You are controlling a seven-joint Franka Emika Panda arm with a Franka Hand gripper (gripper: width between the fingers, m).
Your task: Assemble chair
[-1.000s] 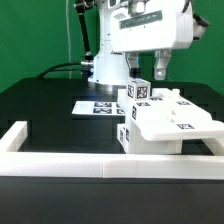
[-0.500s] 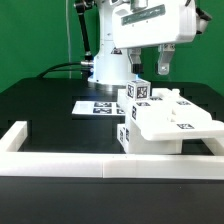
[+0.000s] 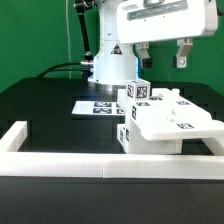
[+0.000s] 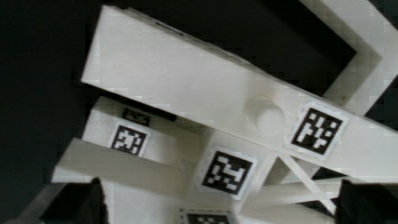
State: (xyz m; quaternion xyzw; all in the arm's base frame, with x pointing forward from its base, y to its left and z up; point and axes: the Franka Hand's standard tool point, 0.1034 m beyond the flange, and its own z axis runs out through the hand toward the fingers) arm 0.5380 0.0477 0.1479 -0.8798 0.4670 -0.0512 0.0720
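The chair (image 3: 160, 122), a white partly built model of flat panels and square legs with black-and-white tags, stands on the black table against the front wall. My gripper (image 3: 163, 56) hangs open well above it, nothing between its fingers (image 3: 183, 52). In the wrist view the chair (image 4: 187, 95) fills the picture below me, its tagged panels and legs plainly apart from my gripper (image 4: 217, 210), whose dark fingertips (image 4: 366, 204) show at the picture's corners.
The marker board (image 3: 98, 106) lies flat behind the chair toward the exterior view's left. A low white border wall (image 3: 60, 163) runs along the front and sides. The white robot base (image 3: 108, 68) stands at the back.
My gripper has shifted toward the exterior view's right, its fingers spreading slightly. The chair has stayed in place.
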